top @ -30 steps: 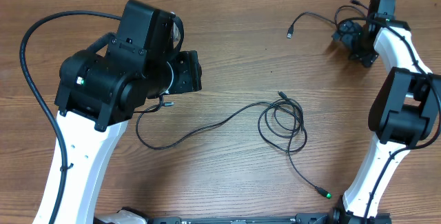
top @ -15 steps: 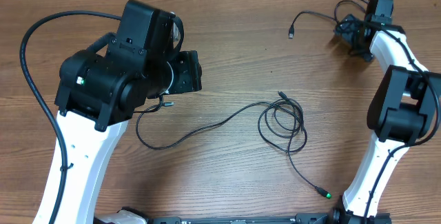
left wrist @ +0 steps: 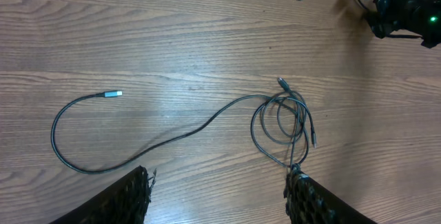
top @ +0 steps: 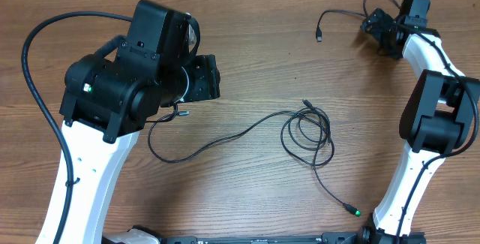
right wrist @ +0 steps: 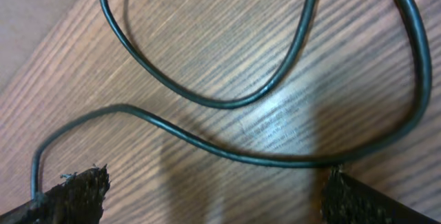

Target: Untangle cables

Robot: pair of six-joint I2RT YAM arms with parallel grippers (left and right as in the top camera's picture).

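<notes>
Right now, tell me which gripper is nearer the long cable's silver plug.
Left. The left gripper hangs high over the table, well above the silver plug; the right gripper is at the far right corner, well across the table from it.

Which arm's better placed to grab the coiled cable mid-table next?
Left. The part-open left gripper hovers high above the table, left of the coil; the right gripper is off at the far corner.

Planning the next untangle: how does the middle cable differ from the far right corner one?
The middle cable is wound into overlapping loops at one end; the corner cable lies in loose open curves. The corner cable reaches the right gripper; the middle cable lies apart from it. Both are thin and black.
</notes>
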